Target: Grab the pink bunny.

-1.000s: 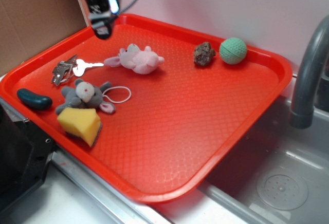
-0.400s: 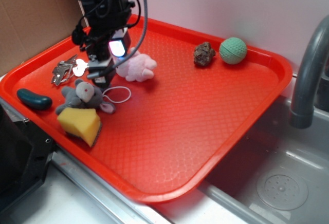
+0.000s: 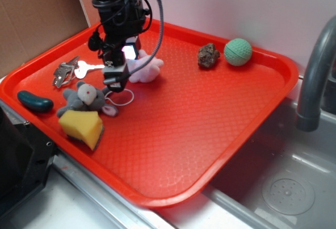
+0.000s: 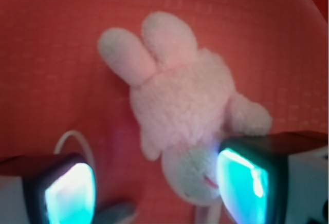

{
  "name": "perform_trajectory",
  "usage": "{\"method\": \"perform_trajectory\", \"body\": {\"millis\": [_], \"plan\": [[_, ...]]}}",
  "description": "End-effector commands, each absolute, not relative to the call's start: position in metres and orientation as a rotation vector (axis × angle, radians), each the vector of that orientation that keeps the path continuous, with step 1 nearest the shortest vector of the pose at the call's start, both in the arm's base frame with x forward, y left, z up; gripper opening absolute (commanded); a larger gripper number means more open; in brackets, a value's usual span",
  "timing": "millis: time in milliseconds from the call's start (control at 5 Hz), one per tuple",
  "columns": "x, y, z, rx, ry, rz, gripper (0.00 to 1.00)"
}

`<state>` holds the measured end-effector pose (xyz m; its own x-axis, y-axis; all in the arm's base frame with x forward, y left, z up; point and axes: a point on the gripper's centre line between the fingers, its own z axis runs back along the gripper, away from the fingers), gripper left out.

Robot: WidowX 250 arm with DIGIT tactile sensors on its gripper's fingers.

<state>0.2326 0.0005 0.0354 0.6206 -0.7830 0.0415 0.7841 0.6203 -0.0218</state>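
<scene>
1. the pincer (image 3: 122, 69) hangs low over the red tray (image 3: 210, 134), its two fingers spread apart with nothing between them clamped.
2. in the wrist view the pincer (image 4: 154, 188) shows a glowing teal pad on each finger (image 4: 69, 190), one at either side of the bottom edge.
3. the pink bunny (image 4: 180, 106) lies flat on the tray just ahead of the pincer, partly inside the gap between the fingers; one finger overlaps its side, though actual contact cannot be told.
4. in the exterior view the pink bunny (image 3: 144, 67) peeks out from behind the pincer.
5. the grey plush mouse (image 3: 86, 97) lies just beside the pincer, its white string loop (image 3: 122, 99) right under the lower finger.
6. keys (image 3: 71, 71) sit near the pincer on the far side from the bunny.
7. a yellow sponge (image 3: 81, 126) and a dark green pickle-shaped thing (image 3: 34, 102) lie beyond the mouse.
8. a brown rock (image 3: 208, 54) and a green ball (image 3: 238, 51) sit well apart from the pincer.
</scene>
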Motion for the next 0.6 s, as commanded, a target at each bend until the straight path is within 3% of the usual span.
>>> {"method": "perform_trajectory", "body": {"millis": [0,200,400], "plan": [[0.2324,-0.0100,0.0310,-0.039,0.028,-0.818,0.98],[0.2336,-0.0131,0.0308,-0.022,0.060,-0.722,0.00],[0.2351,-0.0175,0.0319,-0.005,0.084,-0.647,0.00]]}}
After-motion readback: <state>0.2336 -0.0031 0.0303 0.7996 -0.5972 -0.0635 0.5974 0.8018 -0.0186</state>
